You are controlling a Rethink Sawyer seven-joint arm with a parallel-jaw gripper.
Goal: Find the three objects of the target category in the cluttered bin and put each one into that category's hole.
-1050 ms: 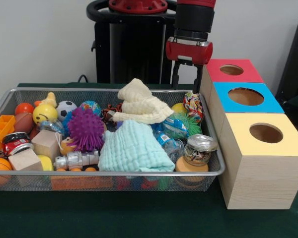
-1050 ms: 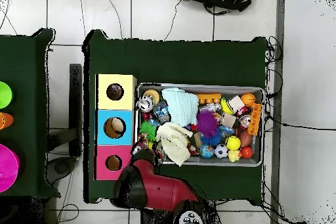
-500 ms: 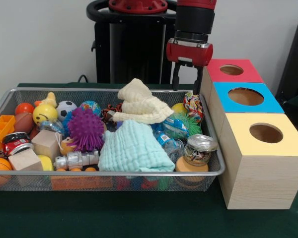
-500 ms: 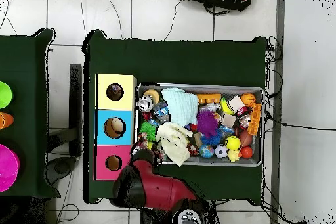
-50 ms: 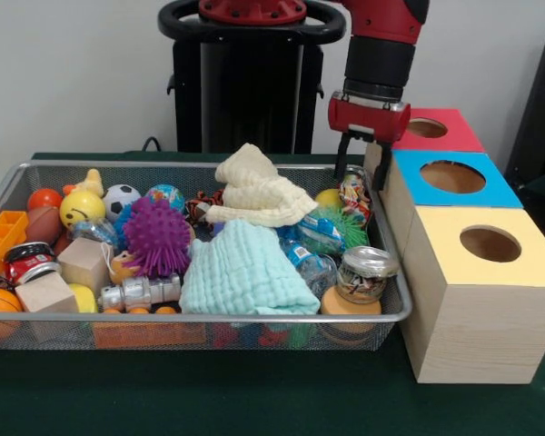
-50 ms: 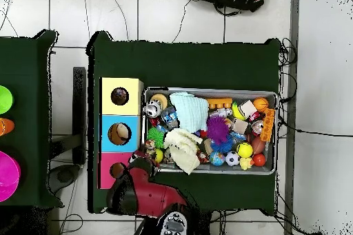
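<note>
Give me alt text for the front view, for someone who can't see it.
A red and black robot gripper hangs open over the right end of a wire mesh bin crammed with toys, balls and cloths. Right of the bin stands a row of three wooden boxes with round holes, topped yellow, blue and red.

bin (image 5: 200,318): wire mesh, cluttered | 3 holed boxes (image 5: 477,291): right

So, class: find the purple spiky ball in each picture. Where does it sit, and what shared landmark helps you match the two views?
Front view: purple spiky ball, left of centre in the wire bin.
Overhead view: purple spiky ball, right of centre in the bin.
Shared landmark: the pale green cloth beside it.
</note>
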